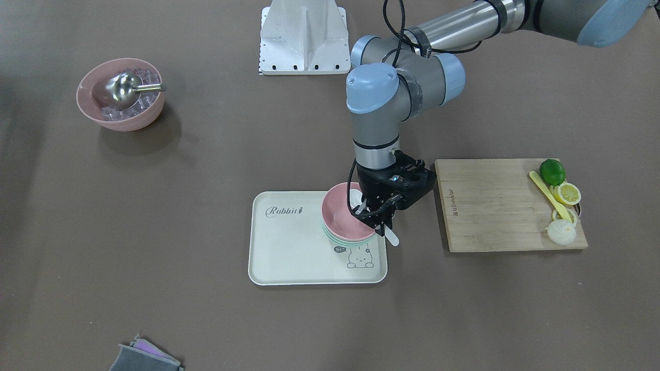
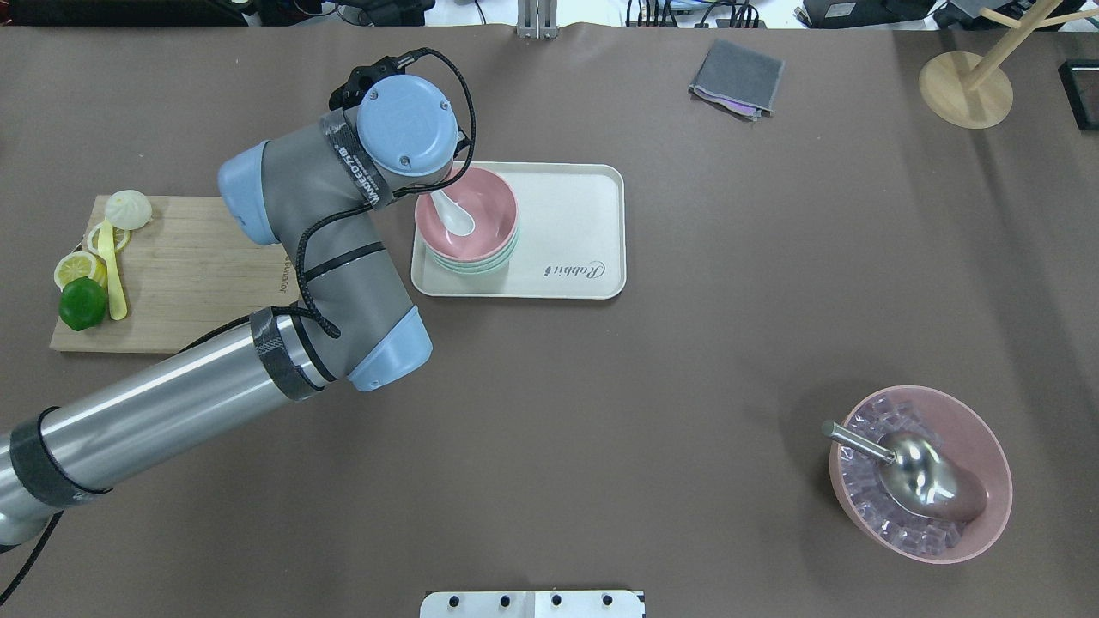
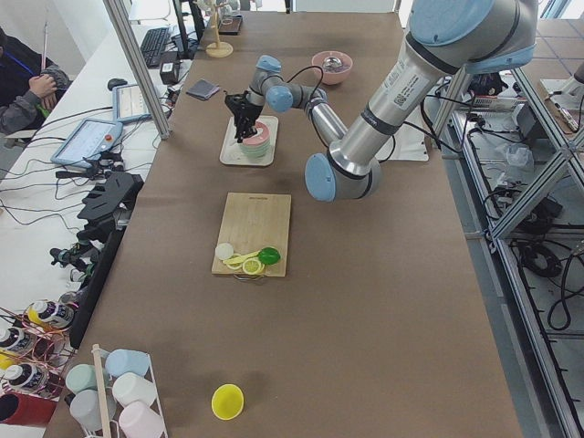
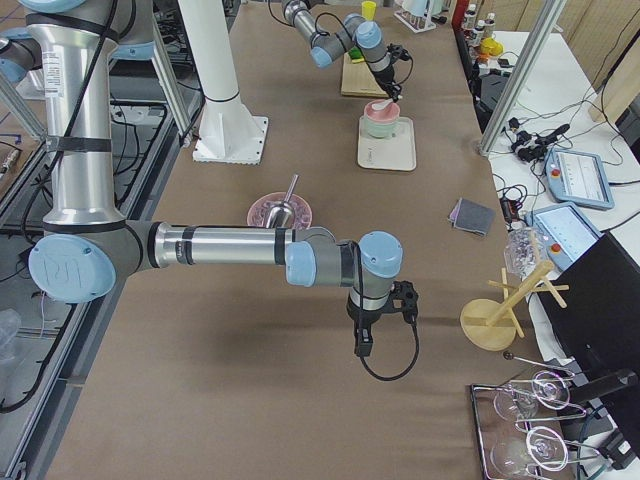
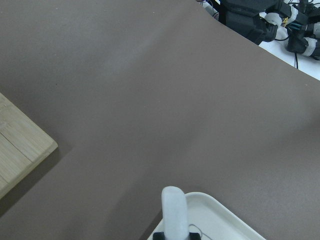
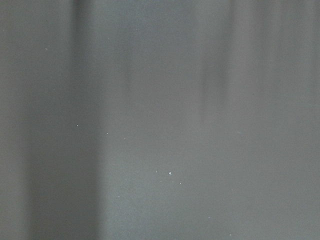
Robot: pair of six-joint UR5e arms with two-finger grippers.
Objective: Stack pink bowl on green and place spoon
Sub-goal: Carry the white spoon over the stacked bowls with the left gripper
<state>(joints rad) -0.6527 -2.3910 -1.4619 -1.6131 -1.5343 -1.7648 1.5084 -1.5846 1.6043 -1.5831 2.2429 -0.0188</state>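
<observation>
The pink bowl sits nested on top of the mint-green bowls on the cream tray; it also shows in the overhead view. My left gripper hangs over the bowl's rim on the cutting-board side, shut on the handle of the white spoon. The spoon's scoop lies inside the pink bowl. In the left wrist view the handle sticks up between the fingers. My right gripper shows only in the exterior right view, far from the tray; I cannot tell whether it is open or shut.
A wooden cutting board beside the tray holds a lime, lemon slices, a yellow utensil and a white onion. A pink bowl with ice and a steel scoop stands far off. A grey cloth lies at the far edge.
</observation>
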